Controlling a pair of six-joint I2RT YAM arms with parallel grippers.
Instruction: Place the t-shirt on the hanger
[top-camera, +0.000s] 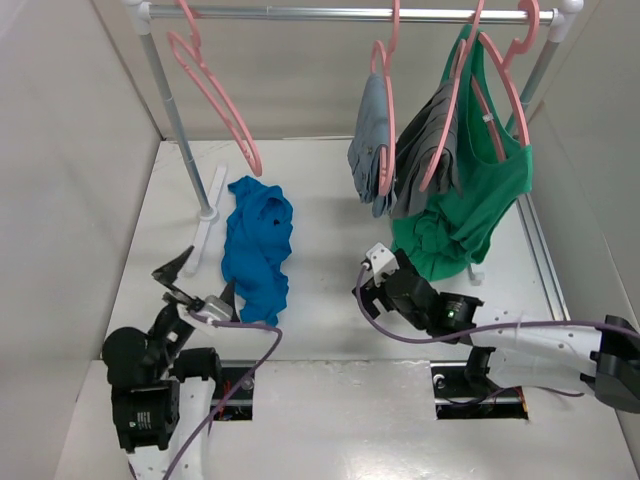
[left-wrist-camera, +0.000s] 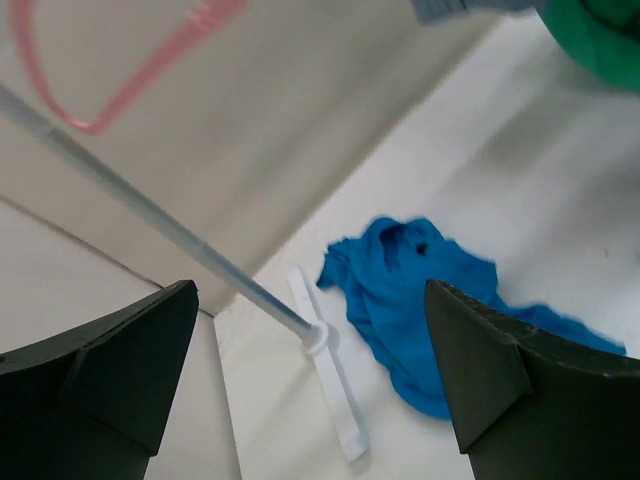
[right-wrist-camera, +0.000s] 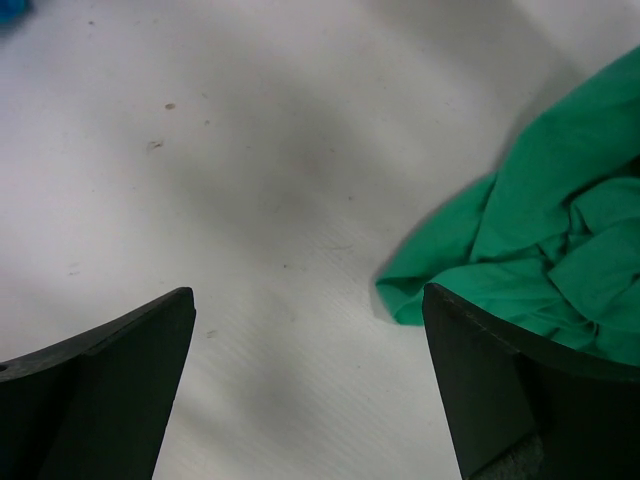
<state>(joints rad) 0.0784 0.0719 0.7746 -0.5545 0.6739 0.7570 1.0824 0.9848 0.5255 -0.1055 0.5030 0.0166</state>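
Note:
The royal-blue t-shirt (top-camera: 258, 250) lies crumpled on the white table, left of centre; it also shows in the left wrist view (left-wrist-camera: 420, 290). The empty pink hanger (top-camera: 215, 90) hangs from the left end of the rail, and part of its frame shows in the left wrist view (left-wrist-camera: 120, 80). My left gripper (top-camera: 200, 283) is open and empty, high above the table and left of the t-shirt, not touching it (left-wrist-camera: 310, 400). My right gripper (top-camera: 372, 278) is open and empty over bare table, beside the green tank top's lower hem (right-wrist-camera: 310, 400).
The silver rail (top-camera: 350, 14) spans the back, with its left post (top-camera: 180, 130) and white foot (left-wrist-camera: 330, 380) beside the t-shirt. Two grey garments (top-camera: 375, 140) and the green tank top (top-camera: 470, 200) hang on other pink hangers at right; its hem touches the table (right-wrist-camera: 540, 250). White walls enclose the sides.

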